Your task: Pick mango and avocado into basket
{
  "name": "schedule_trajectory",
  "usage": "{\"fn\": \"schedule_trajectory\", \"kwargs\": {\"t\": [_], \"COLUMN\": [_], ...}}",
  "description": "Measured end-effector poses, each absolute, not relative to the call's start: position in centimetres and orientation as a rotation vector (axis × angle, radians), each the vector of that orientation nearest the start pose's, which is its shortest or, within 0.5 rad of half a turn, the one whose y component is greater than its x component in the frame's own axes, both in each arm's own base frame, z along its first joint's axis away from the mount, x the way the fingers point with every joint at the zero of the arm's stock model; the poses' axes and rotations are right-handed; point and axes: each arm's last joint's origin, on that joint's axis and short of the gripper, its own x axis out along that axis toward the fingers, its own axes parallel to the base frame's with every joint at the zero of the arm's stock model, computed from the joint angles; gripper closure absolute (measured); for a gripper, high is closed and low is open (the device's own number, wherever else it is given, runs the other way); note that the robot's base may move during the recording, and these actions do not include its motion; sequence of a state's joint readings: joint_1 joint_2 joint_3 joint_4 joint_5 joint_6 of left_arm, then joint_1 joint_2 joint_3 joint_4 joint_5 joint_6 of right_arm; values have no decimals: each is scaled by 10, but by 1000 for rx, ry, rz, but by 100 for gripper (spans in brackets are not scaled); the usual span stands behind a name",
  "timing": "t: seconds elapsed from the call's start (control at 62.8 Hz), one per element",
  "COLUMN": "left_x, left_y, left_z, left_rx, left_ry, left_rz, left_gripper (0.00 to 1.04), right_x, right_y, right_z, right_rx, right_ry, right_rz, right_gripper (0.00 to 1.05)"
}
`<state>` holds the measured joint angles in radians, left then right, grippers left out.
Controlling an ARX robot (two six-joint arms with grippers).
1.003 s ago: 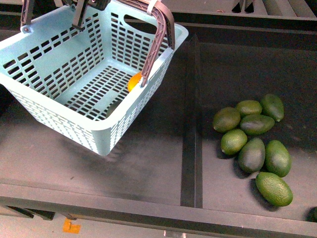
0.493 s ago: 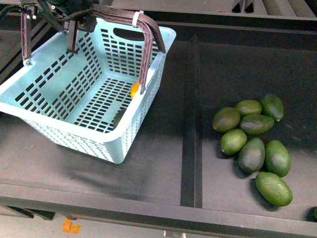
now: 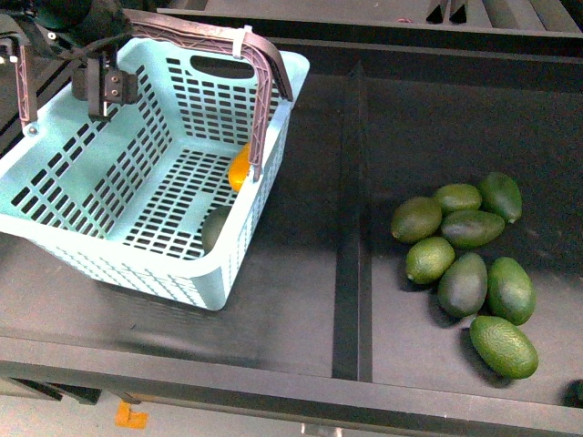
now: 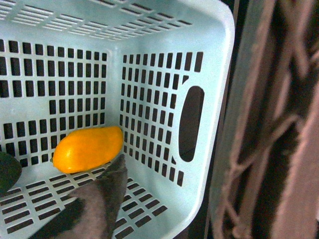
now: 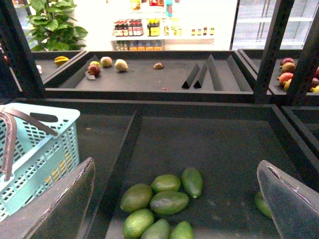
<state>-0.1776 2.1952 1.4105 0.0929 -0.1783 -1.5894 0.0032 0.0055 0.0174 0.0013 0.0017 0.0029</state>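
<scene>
At about four o'clock in the front view a cluster of loose avocados (image 3: pixel 469 264) lies on the dark shelf (image 3: pixel 301 300), beyond a raised divider (image 3: pixel 353 228) from the basket (image 3: pixel 137 246), which sits at ten o'clock. Inside the basket the avocado (image 3: pixel 215 228) rests on the slotted floor with the mango (image 3: pixel 239 169) just behind it, at the wall under the brown handle (image 3: pixel 258 100) — the left wrist view shows that mango on the floor in a corner. The left gripper (image 3: pixel 102 86) hangs over the basket's far left rim, and I cannot tell how its jaws stand, while the right gripper (image 5: pixel 174 199) — seen only from its own wrist — has its jaws spread wide, holding nothing above the loose avocados.
</scene>
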Motion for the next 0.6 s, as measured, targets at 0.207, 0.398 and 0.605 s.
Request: {"fn": "schedule_trajectory", "kwargs": {"t": [0.207,0.398,0.605], "left_x": [428,379,358], "left_y": [-48,-17,-16], "left_z": [155,176,170], "left_rx": [-1427,-1313,-988], "left_ry": [404,422,343], "left_rz": [576,679,217], "left_gripper": [9,8,26], "right_x": [97,97,97], "right_y": [0,0,0], "right_z": [169,169,169], "right_rx": [3,3,3], "right_ry": [-14,-13,-14], "right_rz": [2,2,1], "right_gripper": [9,9,9]}}
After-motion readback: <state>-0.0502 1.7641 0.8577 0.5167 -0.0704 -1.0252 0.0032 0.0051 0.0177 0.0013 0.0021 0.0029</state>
